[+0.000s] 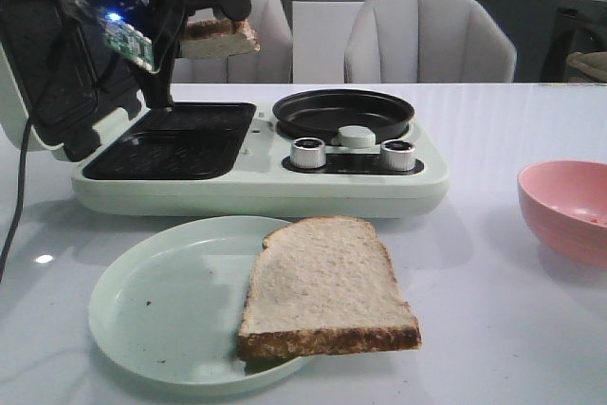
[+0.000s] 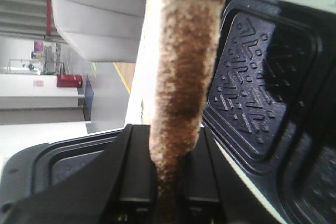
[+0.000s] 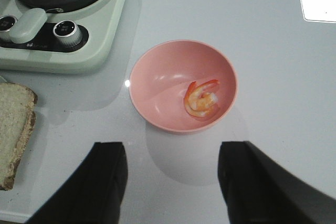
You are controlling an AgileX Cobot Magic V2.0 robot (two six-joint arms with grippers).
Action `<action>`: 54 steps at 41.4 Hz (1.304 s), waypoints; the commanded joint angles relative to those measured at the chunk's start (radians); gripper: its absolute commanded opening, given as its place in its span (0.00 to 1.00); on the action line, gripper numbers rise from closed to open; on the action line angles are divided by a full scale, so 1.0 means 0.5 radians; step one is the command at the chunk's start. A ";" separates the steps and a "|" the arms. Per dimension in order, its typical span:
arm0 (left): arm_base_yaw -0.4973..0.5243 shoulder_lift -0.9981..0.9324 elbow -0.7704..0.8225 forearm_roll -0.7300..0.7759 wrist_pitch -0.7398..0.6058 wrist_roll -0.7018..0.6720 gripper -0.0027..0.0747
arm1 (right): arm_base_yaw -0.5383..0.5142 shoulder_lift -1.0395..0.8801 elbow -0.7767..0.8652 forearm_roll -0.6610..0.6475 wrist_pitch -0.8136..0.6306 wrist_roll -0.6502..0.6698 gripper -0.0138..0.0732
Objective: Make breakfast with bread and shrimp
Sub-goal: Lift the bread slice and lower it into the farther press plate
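Observation:
My left gripper (image 1: 211,9) is shut on a slice of bread (image 1: 220,38) and holds it in the air above the open sandwich plate (image 1: 175,139) of the pale green breakfast maker. In the left wrist view the bread (image 2: 181,72) shows edge-on between the fingers (image 2: 137,166). A second slice of bread (image 1: 325,286) lies on the pale green plate (image 1: 152,305), overhanging its right rim. A shrimp (image 3: 201,99) lies in the pink bowl (image 3: 168,77). My right gripper (image 3: 173,174) is open and empty above the table, just short of the bowl.
The breakfast maker (image 1: 256,154) has its lid (image 1: 47,73) raised at the left, a round black pan (image 1: 343,113) and two knobs (image 1: 308,152) at the right. The pink bowl (image 1: 567,208) stands to the right of the breakfast maker. Chairs (image 1: 429,40) stand behind the table.

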 commanded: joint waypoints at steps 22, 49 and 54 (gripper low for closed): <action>0.244 0.318 -0.388 0.131 -0.119 -0.008 0.29 | -0.006 0.013 -0.049 0.008 -0.139 -0.013 0.73; 0.237 0.072 -0.124 0.131 -0.299 -0.023 0.60 | -0.006 0.013 -0.049 0.008 -0.139 -0.013 0.73; 0.220 -0.042 -0.024 0.131 -0.299 -0.023 0.60 | -0.006 0.013 -0.049 0.008 -0.139 -0.013 0.73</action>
